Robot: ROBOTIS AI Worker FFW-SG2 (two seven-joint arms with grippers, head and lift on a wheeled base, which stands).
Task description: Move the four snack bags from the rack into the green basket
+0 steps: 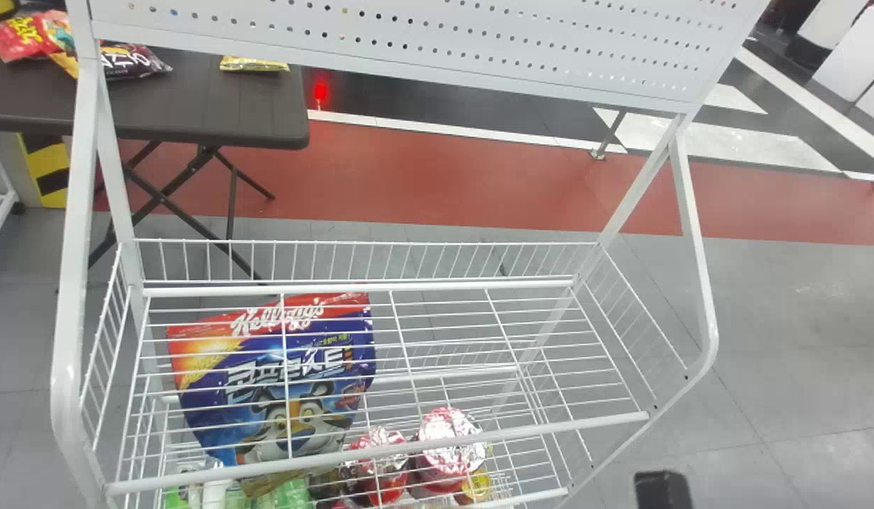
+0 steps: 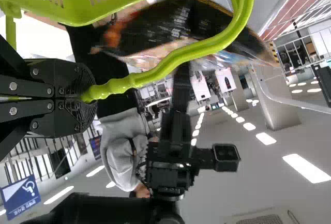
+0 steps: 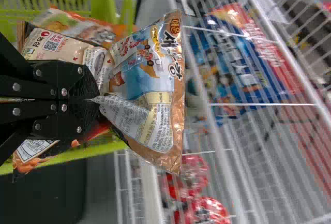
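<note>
The right gripper's fingers (image 3: 95, 99) are closed on a gathered edge of one snack bag (image 3: 150, 87), which juts out puffed and creased between the basket and the rack; I cannot tell whether it touches either. It is glossy orange-brown with a blue and white picture and a pale panel of small print, one flap folded over. The left gripper's fingers (image 2: 87, 95) are pressed together around the wavy handle (image 2: 158, 71) of the green basket (image 3: 106, 8). In the basket lie a cream bag (image 3: 54, 48) with a square code and, next to it, an orange and white bag (image 3: 77, 25). Under the upper wire tray of the white rack (image 1: 359, 286), a large blue and red bag (image 1: 302, 382) leans at left, beside red containers (image 1: 447, 449) with foil tops. Far left, a dark table (image 1: 196, 116) carries red, dark and yellow bags.
</note>
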